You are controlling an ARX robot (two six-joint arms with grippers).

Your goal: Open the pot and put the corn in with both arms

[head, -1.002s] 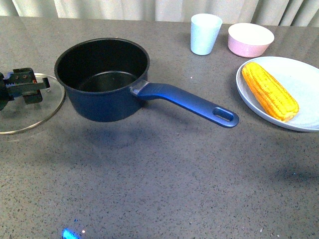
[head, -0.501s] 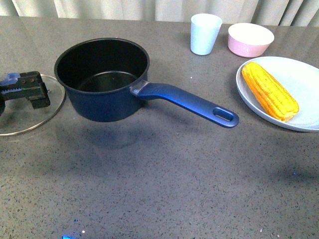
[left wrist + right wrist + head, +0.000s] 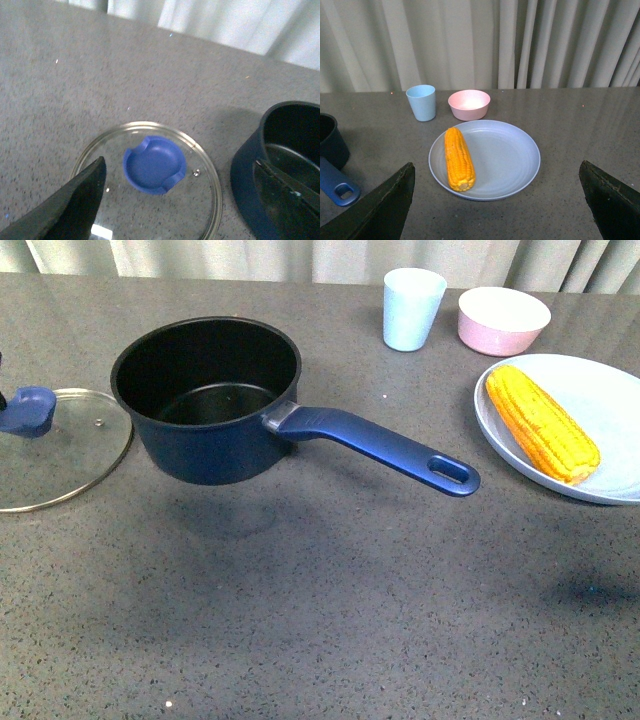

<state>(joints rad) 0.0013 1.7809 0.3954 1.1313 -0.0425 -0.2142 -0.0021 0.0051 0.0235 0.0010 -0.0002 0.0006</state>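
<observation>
The navy pot (image 3: 207, 398) stands open on the grey table, black inside, its long blue handle (image 3: 375, 448) pointing right. Its glass lid (image 3: 58, 445) with a blue knob (image 3: 30, 410) lies flat to the pot's left. The yellow corn (image 3: 541, 422) lies on a pale blue plate (image 3: 600, 405) at the right. My left gripper (image 3: 182, 202) is open above the lid (image 3: 150, 200), clear of the knob (image 3: 155, 164), with the pot (image 3: 282, 165) beside it. My right gripper (image 3: 497, 200) is open and hovers before the plate (image 3: 505, 155) and corn (image 3: 458, 157). Neither gripper shows in the front view.
A light blue cup (image 3: 412, 307) and a pink bowl (image 3: 503, 319) stand at the back, behind the plate. They also show in the right wrist view: the cup (image 3: 421, 102) and bowl (image 3: 469, 104). Curtains hang behind the table.
My left gripper has let go of the lid's knob and drawn back out of the front view to the left. The lid stays flat on the table. Pot and corn have not moved.
</observation>
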